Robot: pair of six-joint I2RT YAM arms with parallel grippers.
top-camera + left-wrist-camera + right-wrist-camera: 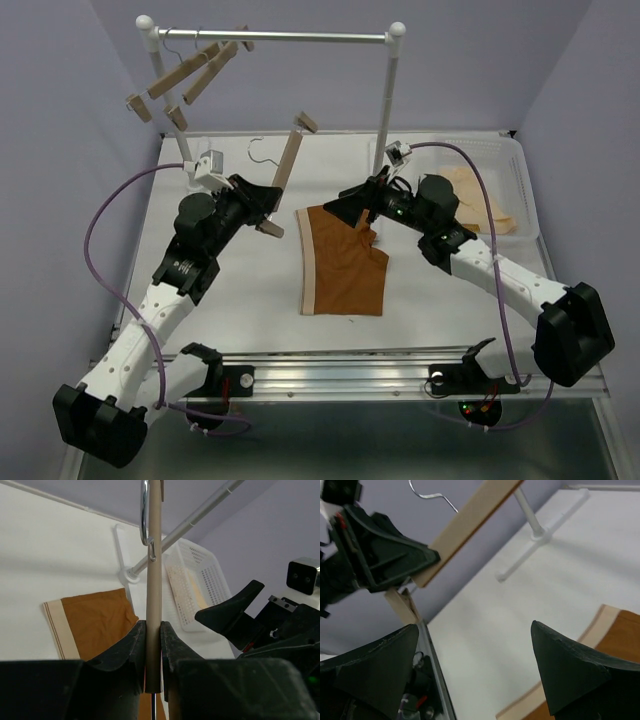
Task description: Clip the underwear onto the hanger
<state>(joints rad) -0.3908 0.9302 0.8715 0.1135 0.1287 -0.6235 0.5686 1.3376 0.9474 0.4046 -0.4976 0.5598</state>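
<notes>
Holding the hanger [290,160] nearly upright above the worktop [230,290], the left hand [268,205] pinches the wooden bar close to its lower end. The left wrist view shows both fingers pressed flat against opposite faces of the bar. The upper clip [305,123] stands at the far end and the lower clip [269,228] sits just below the grip. The wire hook points left.

The right hand [358,215] is spread wide and holds nothing. It hovers over the far edge of the underwear [340,265].

The underwear lies flat at the centre of the worktop, just right of the hanger, with its pale waistband [305,265] along the left edge.

Handling notes, as judged from this position:

1. The underwear is light, soft and limp. It will sag and fold as soon as it is lifted, and a grip on the thin leg fabric will probably bunch it.
2. The waistband looks like the firmest part. Take hold there, near one corner, so that a short length of band stands free to feed into a clip.
3. The hanger is light and stiff, and its bar is smooth. Held at one end only, it may pivot in the pinch when the clip is pushed.
4. The clip appears to be sprung. Expect it to resist opening.
</notes>
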